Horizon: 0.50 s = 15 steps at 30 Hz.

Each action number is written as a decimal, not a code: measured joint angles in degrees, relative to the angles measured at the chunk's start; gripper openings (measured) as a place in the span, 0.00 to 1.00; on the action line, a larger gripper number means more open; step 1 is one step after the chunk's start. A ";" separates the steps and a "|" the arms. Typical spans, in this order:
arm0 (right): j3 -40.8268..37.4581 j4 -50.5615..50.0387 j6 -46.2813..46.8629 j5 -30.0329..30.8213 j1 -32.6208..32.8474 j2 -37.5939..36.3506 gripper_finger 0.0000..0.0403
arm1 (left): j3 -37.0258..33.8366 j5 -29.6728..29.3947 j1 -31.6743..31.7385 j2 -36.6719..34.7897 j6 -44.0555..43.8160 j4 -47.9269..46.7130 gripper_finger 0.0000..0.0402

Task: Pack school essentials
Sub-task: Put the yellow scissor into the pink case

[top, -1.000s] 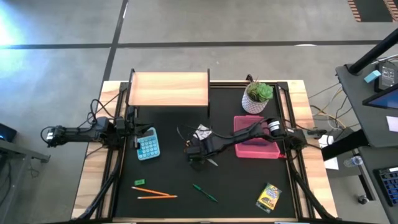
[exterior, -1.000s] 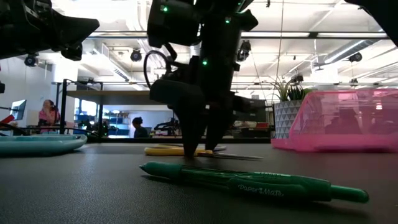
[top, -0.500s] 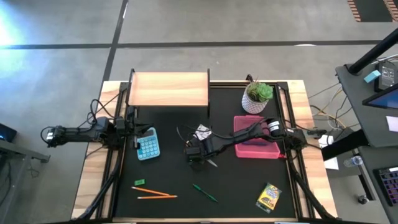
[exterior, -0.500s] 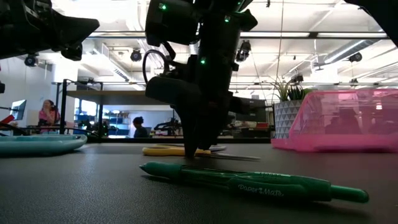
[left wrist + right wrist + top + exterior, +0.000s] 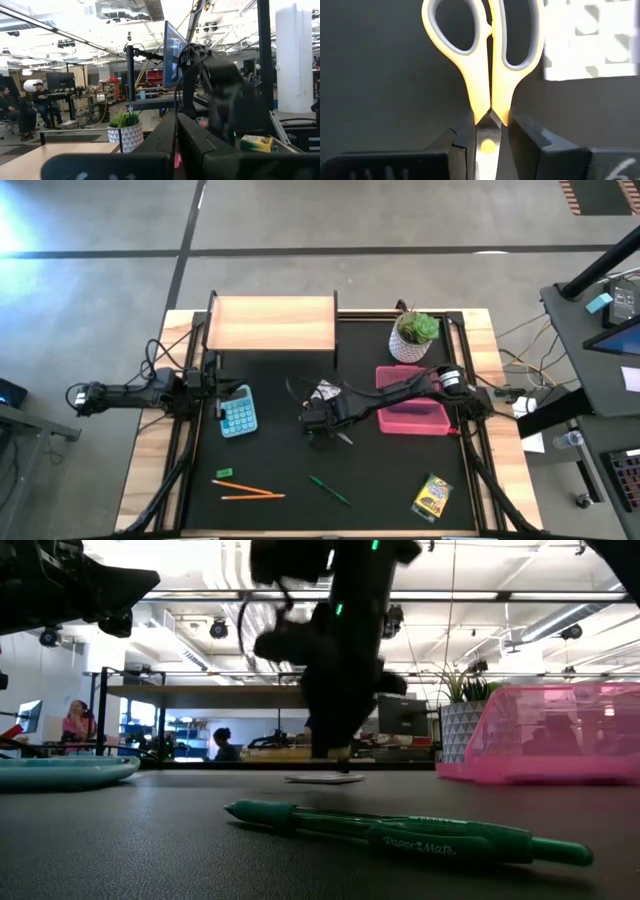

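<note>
The yellow-handled scissors [image 5: 476, 85] are between the fingers of my right gripper [image 5: 488, 132], which is shut on them over the middle of the black mat [image 5: 325, 425]. A small white patterned card [image 5: 325, 392] lies flat just beyond them. A green pen [image 5: 328, 490], orange pencils [image 5: 248, 493], a green eraser [image 5: 223, 474] and a crayon box [image 5: 432, 496] lie along the near side. The open pink box [image 5: 411, 416] stands to the right. My left gripper [image 5: 176, 145] is shut and holds nothing, at the table's left edge [image 5: 210, 380]. My right gripper pinches the scissors at the pivot [image 5: 488, 144], where the blades meet the handles, one finger on each side. The fingers come from above and lie across the scissors. The closed handles reach out past the fingertips. In the low view no part of the scissors rests on the mat.
A wooden shelf [image 5: 272, 323] stands at the far left and a potted plant [image 5: 413, 335] at the far right, behind the pink box. A blue calculator [image 5: 237, 415] lies at the left of the mat. People sit in the room beyond the table.
My right gripper has shut on the scissors at the pivot and then gone up. The scissors, which lay flat on the mat in the low view, have left it. The white card behind them now shows.
</note>
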 joint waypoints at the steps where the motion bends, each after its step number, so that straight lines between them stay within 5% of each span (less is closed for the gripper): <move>1: 0.00 -0.30 -0.62 0.01 0.02 -1.04 0.20 | 0.00 0.00 0.00 -0.02 0.00 0.00 0.00; 10: 0.09 -12.45 -8.40 0.44 0.55 -12.55 0.22 | 0.00 0.00 0.00 -0.02 -0.02 -0.02 0.00; 15: -0.42 -25.36 -8.12 8.96 1.70 -20.39 0.23 | 0.00 0.00 -0.01 -0.01 -0.02 -0.04 0.00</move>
